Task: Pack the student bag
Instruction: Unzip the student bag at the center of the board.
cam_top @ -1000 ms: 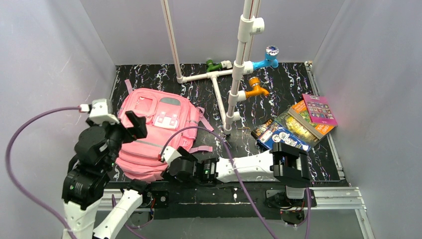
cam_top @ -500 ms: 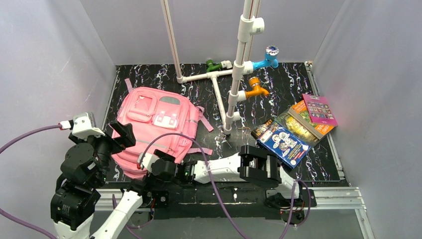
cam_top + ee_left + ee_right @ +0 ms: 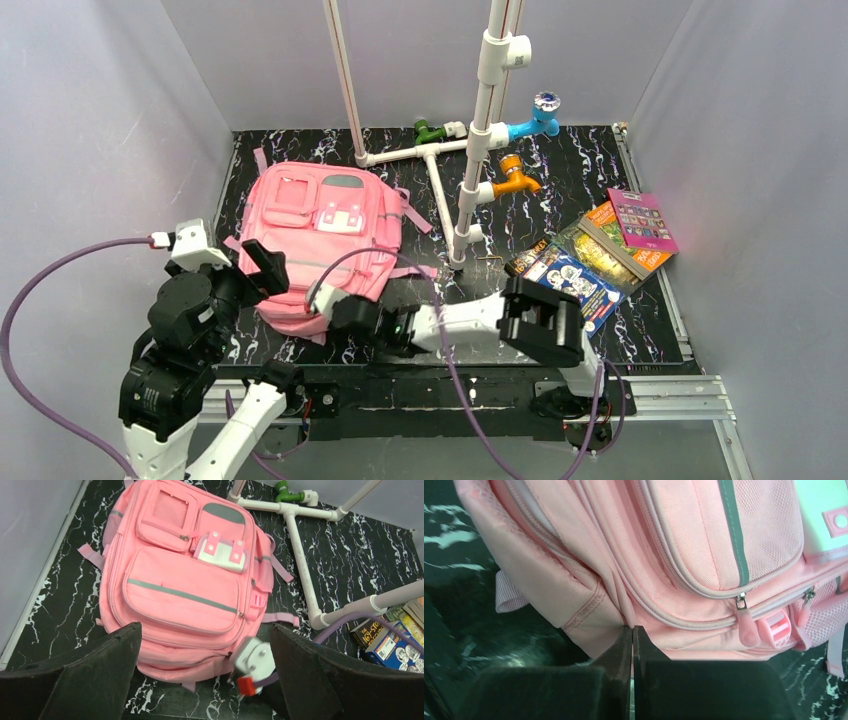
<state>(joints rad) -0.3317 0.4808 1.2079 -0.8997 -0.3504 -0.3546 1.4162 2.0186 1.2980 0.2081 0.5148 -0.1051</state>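
The student bag (image 3: 322, 235) is a pink backpack lying flat, front side up, on the left of the black marbled table; its zip pockets and white patch show in the left wrist view (image 3: 182, 587). My right gripper (image 3: 318, 298) is shut, its tips (image 3: 632, 628) pressed against the bag's near bottom edge (image 3: 664, 555), beside a small fabric loop. I see a fold of fabric between the jaws. A pink zip pull (image 3: 748, 630) hangs just right of them. My left gripper (image 3: 257, 272) hovers open above the bag's near left corner, its jaws (image 3: 204, 630) spread wide with nothing between them.
A white pipe frame (image 3: 468, 150) with green, blue and orange valves stands behind and right of the bag. Several books (image 3: 590, 255) lie fanned at the right. Grey walls close in on three sides. My right arm's purple cable (image 3: 440, 330) loops over the near table.
The right gripper has closed and moved toward the back at the bag's near edge. The bag has slid away toward the back. The left arm shifted over the bag's near left corner.
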